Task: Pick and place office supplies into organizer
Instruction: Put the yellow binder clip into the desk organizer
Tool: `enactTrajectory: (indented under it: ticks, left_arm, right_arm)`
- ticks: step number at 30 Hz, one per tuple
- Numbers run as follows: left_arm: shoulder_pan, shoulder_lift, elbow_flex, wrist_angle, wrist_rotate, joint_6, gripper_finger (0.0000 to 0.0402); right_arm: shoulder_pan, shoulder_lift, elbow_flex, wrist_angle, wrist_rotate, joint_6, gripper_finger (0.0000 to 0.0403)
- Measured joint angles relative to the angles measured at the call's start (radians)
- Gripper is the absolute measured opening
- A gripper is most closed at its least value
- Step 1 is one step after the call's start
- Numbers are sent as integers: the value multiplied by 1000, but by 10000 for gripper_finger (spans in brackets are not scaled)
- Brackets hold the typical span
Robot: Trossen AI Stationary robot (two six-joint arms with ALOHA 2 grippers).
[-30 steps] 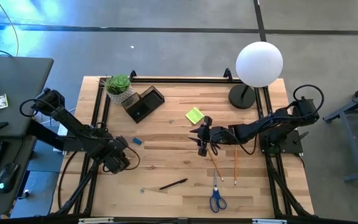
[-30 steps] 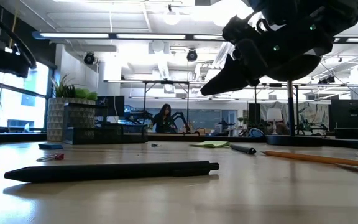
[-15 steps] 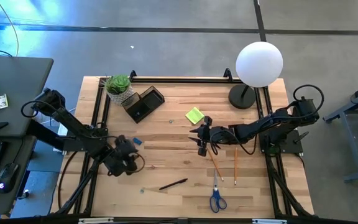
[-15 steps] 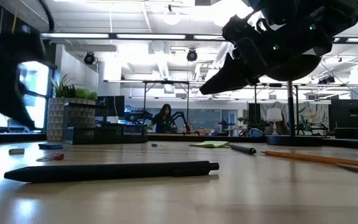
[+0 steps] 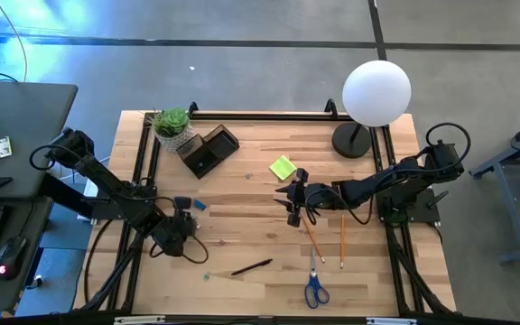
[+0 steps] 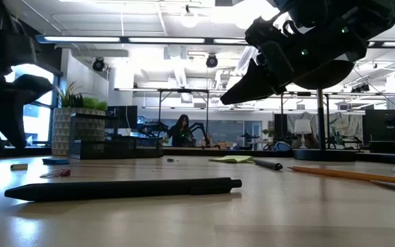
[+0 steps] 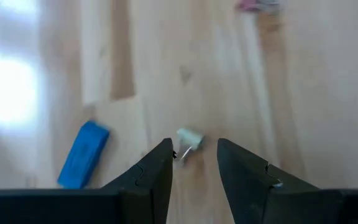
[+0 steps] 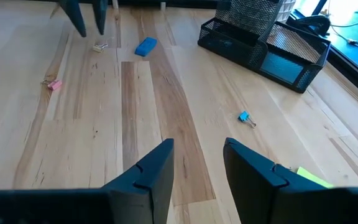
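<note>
My left gripper (image 7: pixel 194 148) is open over the table's left half (image 5: pixel 186 221). Its fingers stand on either side of a tiny pale clip (image 7: pixel 189 137) without touching it. The blue eraser (image 7: pixel 84 155) lies just beside it (image 5: pixel 199 206). My right gripper (image 8: pixel 197 152) is open and hovers above the table's middle (image 5: pixel 291 204). The dark mesh organizer (image 5: pixel 208 150) stands near the far left. The yellow-green sticky pad (image 5: pixel 283 167), two pencils (image 5: pixel 313 238), the scissors (image 5: pixel 315 289) and a dark pen (image 5: pixel 252 267) lie flat on the wood.
A potted plant (image 5: pixel 172 125) stands beside the organizer, and a white globe lamp (image 5: pixel 376 93) is at the far right corner. A pink clip (image 8: pixel 54 85) and a blue clip (image 8: pixel 245 117) lie loose on the table. Bare wood (image 5: pixel 242 226) lies between the arms.
My left gripper has moved a short way toward the table's right, closer to the blue eraser and the pale clip. In the low view its arm has come in at the left side. My right arm has kept still.
</note>
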Motion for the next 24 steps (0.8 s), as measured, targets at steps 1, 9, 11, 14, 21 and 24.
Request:
enactTrajectory:
  ticks: [1, 9, 11, 14, 21, 24]
  left_arm:
    - [0, 0, -6, 25, 5, 40, 115]
    - [59, 0, -12, 54, 49, 165, 115]
    - [107, 1, -12, 59, 101, 189, 115]
    - [173, 8, -12, 74, 166, 243, 115]
    - [260, 8, -12, 66, 296, 330, 115]
    - [265, 8, -12, 65, 297, 364, 115]
  right_arm:
    - [0, 0, 0, -1, 0, -1, 134]
    - [-1, 0, 0, -10, 0, -3, 134]
    - [-1, 0, 0, -10, 0, -4, 134]
    - [-1, 0, 0, -11, 0, -3, 134]
    - [0, 0, 0, -30, 0, -3, 134]
    - [0, 0, 0, -29, 0, -3, 134]
